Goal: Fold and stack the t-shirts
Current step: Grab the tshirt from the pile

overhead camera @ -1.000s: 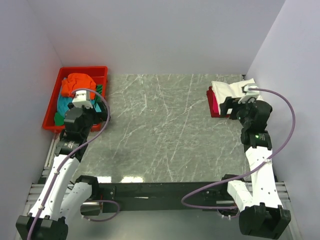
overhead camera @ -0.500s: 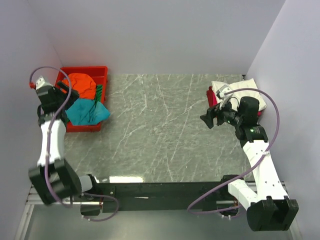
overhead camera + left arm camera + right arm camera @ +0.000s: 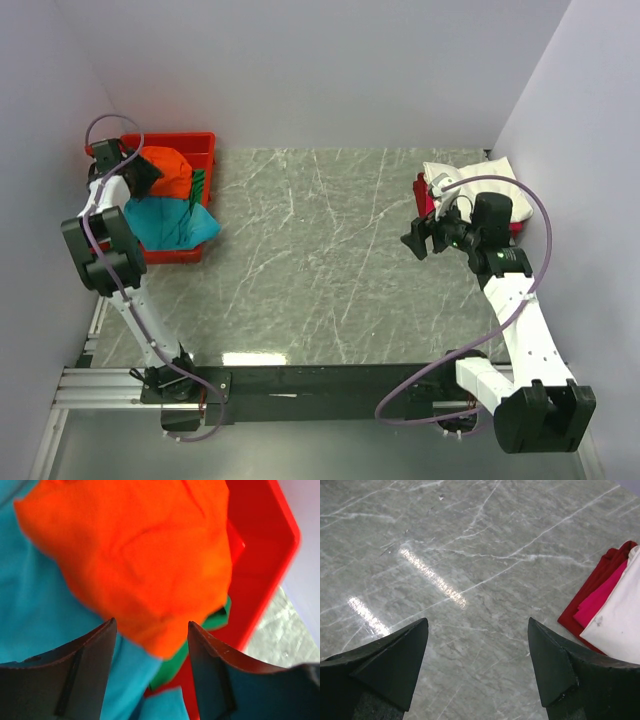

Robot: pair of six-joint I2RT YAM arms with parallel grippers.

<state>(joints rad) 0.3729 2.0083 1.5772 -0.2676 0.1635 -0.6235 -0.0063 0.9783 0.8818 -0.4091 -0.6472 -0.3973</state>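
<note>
The orange t-shirt (image 3: 145, 555), topmost in the red tray (image 3: 200, 142), probably wanted a pinch of its own cloth alone, clear of the teal t-shirt (image 3: 30, 605) and green t-shirt (image 3: 172, 665) beneath; it lay bunched, softly creased. The left jaws hovered spread beside it; the right jaws hung spread over the counter (image 3: 445, 555), well away from the tray

Pale lavender walls (image 3: 320, 70) enclose a grey marble-veined tabletop (image 3: 320, 260) with glossy light reflections.

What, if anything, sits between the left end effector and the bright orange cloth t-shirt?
Nothing visible does. The open left end effector faces the bright orange cloth t-shirt, which lies topmost in the red plastic tray.
</note>
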